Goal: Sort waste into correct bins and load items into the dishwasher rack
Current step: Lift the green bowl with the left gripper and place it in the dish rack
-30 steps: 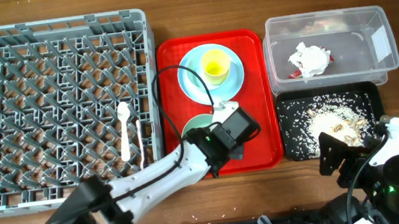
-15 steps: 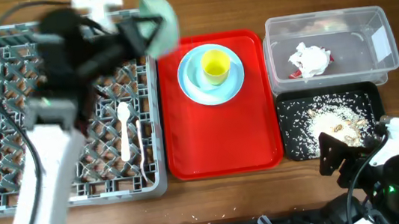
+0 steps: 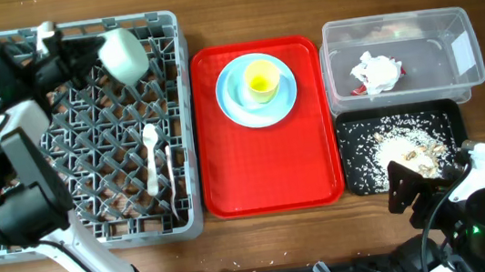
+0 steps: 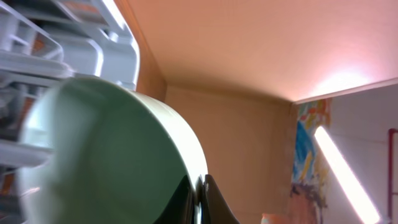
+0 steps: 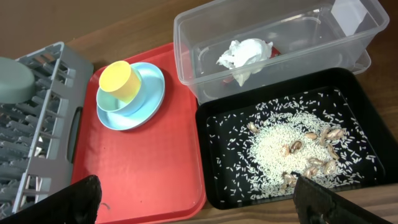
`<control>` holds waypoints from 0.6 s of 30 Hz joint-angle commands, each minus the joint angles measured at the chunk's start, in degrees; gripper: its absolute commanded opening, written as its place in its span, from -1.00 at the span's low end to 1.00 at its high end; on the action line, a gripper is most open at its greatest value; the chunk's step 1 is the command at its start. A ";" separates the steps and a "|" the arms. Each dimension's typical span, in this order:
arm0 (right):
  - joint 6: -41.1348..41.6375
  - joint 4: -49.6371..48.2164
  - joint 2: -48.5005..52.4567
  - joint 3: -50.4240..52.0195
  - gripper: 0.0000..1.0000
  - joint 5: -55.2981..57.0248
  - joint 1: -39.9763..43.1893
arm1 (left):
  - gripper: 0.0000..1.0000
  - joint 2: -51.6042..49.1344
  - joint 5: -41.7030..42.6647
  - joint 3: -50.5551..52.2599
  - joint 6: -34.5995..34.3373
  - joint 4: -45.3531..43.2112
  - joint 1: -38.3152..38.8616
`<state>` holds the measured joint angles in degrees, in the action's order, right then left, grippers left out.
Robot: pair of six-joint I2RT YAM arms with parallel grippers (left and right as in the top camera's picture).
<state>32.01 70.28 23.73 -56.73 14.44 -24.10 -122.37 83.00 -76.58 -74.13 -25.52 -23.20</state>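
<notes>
Overhead, the left gripper (image 4: 200, 202) pinches the pale mint bowl (image 3: 123, 53) by its rim above the far side of the dishwasher rack (image 3: 15, 226).
Bowl is tipped on its side; contact with the pegs cannot be told. White plastic spoon (image 3: 151, 155) lies among the pegs near the rack's right wall. Light blue plate (image 3: 234, 100) sits on the flat red tray (image 3: 269, 169), small yellow cup (image 3: 261, 79) on top of it. Crumpled wrapper (image 3: 374, 71) lies inside the clear box (image 3: 458, 20); rice-like food scraps (image 3: 409, 149) are scattered in the black tray (image 3: 351, 124) beside it. Right gripper (image 5: 196, 186) hovers at the black tray's near edge, fingers spread wide, holding nothing.
</notes>
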 commanded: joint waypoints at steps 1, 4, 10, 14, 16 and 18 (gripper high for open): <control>-0.35 -0.09 -0.26 -0.15 0.99 0.59 0.07 | -0.73 -0.79 2.27 -0.07 2.58 -0.72 -2.58; -0.33 -0.09 -0.26 -0.15 0.99 0.57 0.09 | 0.40 -0.76 2.25 -0.07 3.37 -1.88 -4.68; -0.35 -0.09 -0.26 -0.15 1.00 0.57 0.09 | 0.99 1.16 1.60 -0.07 -2.40 -7.23 -9.44; -0.35 -0.09 -0.26 -0.15 0.99 0.59 0.07 | 0.99 6.51 0.74 -0.07 -10.95 -15.69 -13.09; -0.35 -0.09 -0.26 -0.15 1.00 0.57 0.09 | 0.99 10.38 0.76 -0.07 -12.09 -17.05 -13.60; -0.35 -0.09 -0.26 -0.15 0.99 0.59 0.07 | 0.99 14.75 1.18 -0.04 -12.02 -17.00 -12.48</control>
<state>32.01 70.30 23.73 -56.73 14.44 -24.10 -116.27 83.85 -76.25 -83.15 -41.74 -36.84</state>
